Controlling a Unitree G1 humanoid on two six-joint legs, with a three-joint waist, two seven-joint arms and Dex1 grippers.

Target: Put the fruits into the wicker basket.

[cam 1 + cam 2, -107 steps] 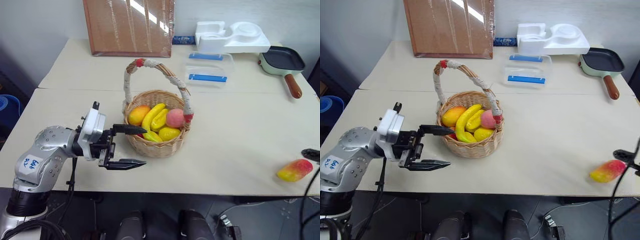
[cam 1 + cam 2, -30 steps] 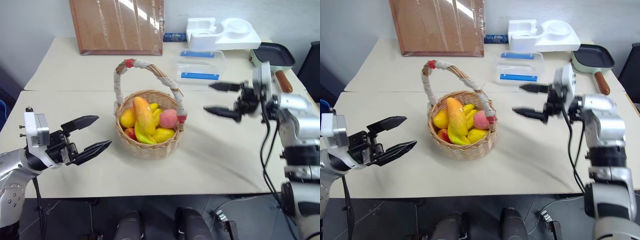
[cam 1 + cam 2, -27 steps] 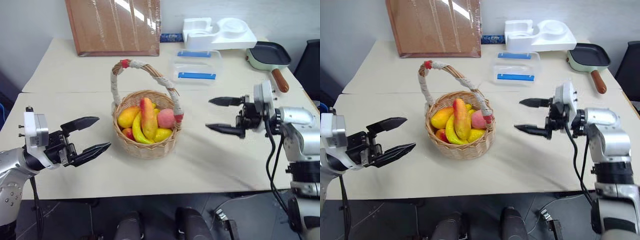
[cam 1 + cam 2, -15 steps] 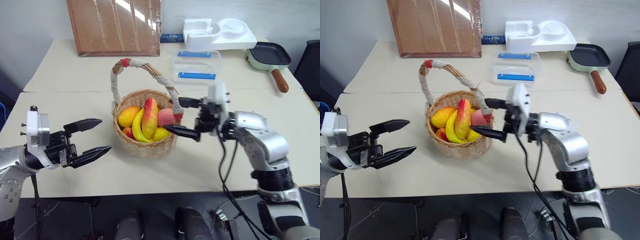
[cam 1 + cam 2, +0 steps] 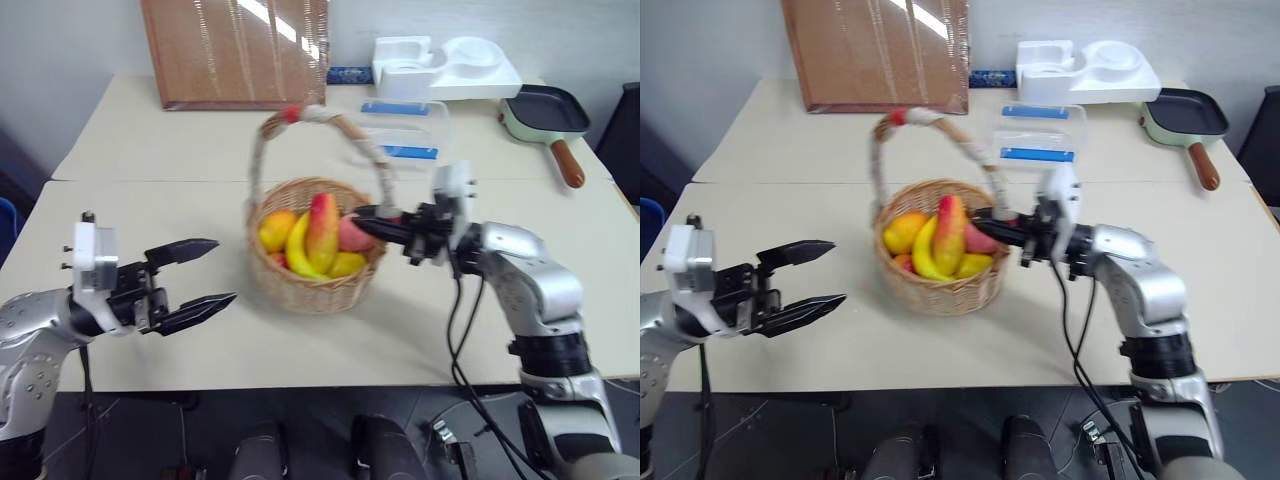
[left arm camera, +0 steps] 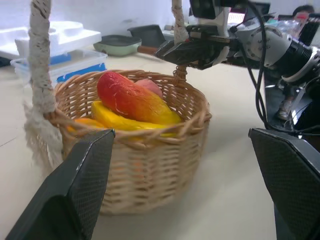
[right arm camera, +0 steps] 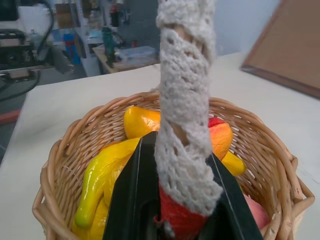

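The wicker basket [image 5: 315,290] stands mid-table, its cloth-wrapped handle [image 7: 185,100] arching above. Inside lie the red-to-yellow mango [image 5: 322,228], propped upright, the pink peach [image 5: 352,232] by the right rim, yellow bananas [image 5: 300,255] and an orange fruit [image 5: 275,228]. My right gripper [image 5: 372,222] is shut on the handle's red-wrapped right end, just above the rim; its black fingers [image 7: 131,195] clamp it from both sides. My left gripper [image 5: 222,270] hangs open to the left of the basket, apart from it, pointing at its wall [image 6: 150,165].
At the back of the table lean a wooden board [image 5: 235,50], a clear box with blue strips [image 5: 405,125], a white foam tray [image 5: 445,65] and a green pan [image 5: 545,115]. A seam [image 5: 150,180] crosses the tabletop behind the basket.
My right gripper swung in from the right to the basket and shut on the handle's right end. The handle now shows blurred and leaning. The left gripper drew back from the basket.
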